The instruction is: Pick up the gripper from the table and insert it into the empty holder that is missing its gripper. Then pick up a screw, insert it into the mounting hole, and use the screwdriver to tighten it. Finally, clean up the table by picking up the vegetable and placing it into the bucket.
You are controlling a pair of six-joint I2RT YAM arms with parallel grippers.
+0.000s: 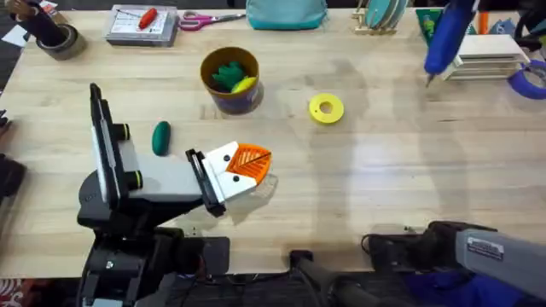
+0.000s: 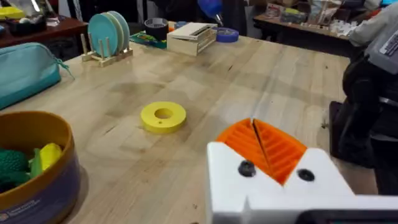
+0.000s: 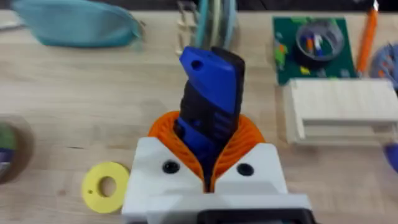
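The dark green oval vegetable (image 1: 161,137) lies on the table just left of my left gripper (image 1: 256,159), whose orange ribbed fingers are shut on nothing (image 2: 254,124). Behind them stands the bucket (image 1: 213,61), holding a leafy green toy and a yellow toy; its purplish wall (image 2: 50,180) is close by in the left wrist view. My right gripper (image 3: 208,158) is shut on the blue screwdriver (image 3: 211,87), held high over the table's far right (image 1: 448,34) with its metal tip pointing down. The loose gripper, the holder and the screw are out of view.
A flat yellow ring (image 1: 326,108) lies mid-table. Along the far edge are a teal pouch (image 1: 286,13), a plate rack (image 2: 109,34), a wooden box (image 1: 490,55), scissors (image 1: 205,19) and a tray with a red-handled tool (image 1: 143,23).
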